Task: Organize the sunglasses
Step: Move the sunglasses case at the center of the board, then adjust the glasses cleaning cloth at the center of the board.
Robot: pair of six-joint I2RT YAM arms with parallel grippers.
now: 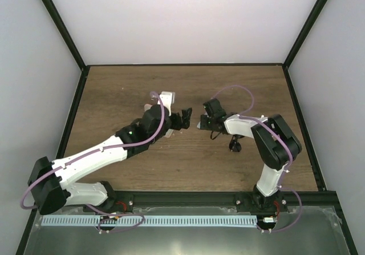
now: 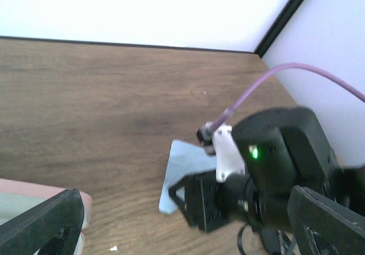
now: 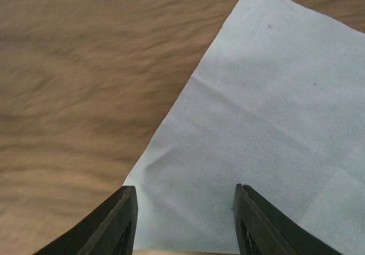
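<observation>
The light blue cloth [image 3: 268, 112] lies flat on the wooden table [image 1: 114, 89]. My right gripper [image 3: 185, 226] is open, its fingers spread just above the cloth's near corner. In the top view the right gripper [image 1: 201, 122] points left at mid-table, facing my left gripper [image 1: 185, 120]. The left gripper [image 2: 188, 232] is open and empty, with the right gripper and the cloth [image 2: 182, 166] between its fingers' line of sight. A small black thing, apparently the sunglasses [image 1: 234, 145], lies on the table beside the right forearm.
The pink case [image 2: 34, 191] lies at the lower left of the left wrist view, mostly hidden under the left arm in the top view. White walls with black frame posts [image 1: 63, 32] enclose the table on three sides.
</observation>
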